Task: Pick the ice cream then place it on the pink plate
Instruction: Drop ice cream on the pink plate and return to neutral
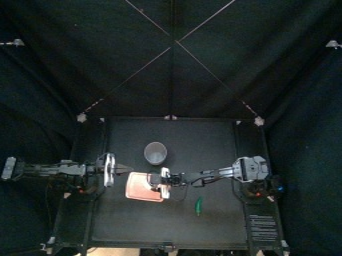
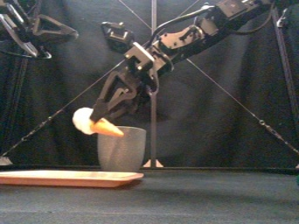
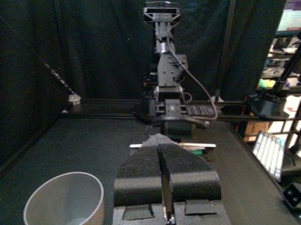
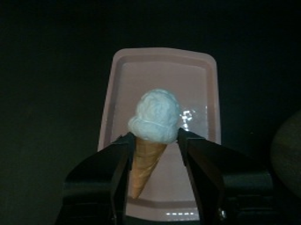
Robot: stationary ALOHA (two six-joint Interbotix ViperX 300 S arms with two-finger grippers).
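Observation:
The ice cream (image 2: 96, 122), a white scoop on an orange cone, hangs in the air with my right gripper (image 2: 110, 110) shut on its cone. In the right wrist view the ice cream (image 4: 153, 132) sits between the jaws directly over the pink plate (image 4: 165, 83). The pink plate (image 2: 70, 178) lies flat on the table's left part, below the cone and apart from it. From above, the right gripper (image 1: 164, 181) is over the plate's (image 1: 142, 188) right edge. My left gripper (image 3: 165, 151) rests shut at the left (image 1: 110, 170), holding nothing.
A tall grey speckled cup (image 2: 121, 149) stands just behind the plate (image 1: 156, 152), also near the left gripper (image 3: 65, 202). A small green toy (image 1: 199, 207) lies on the table toward the front right.

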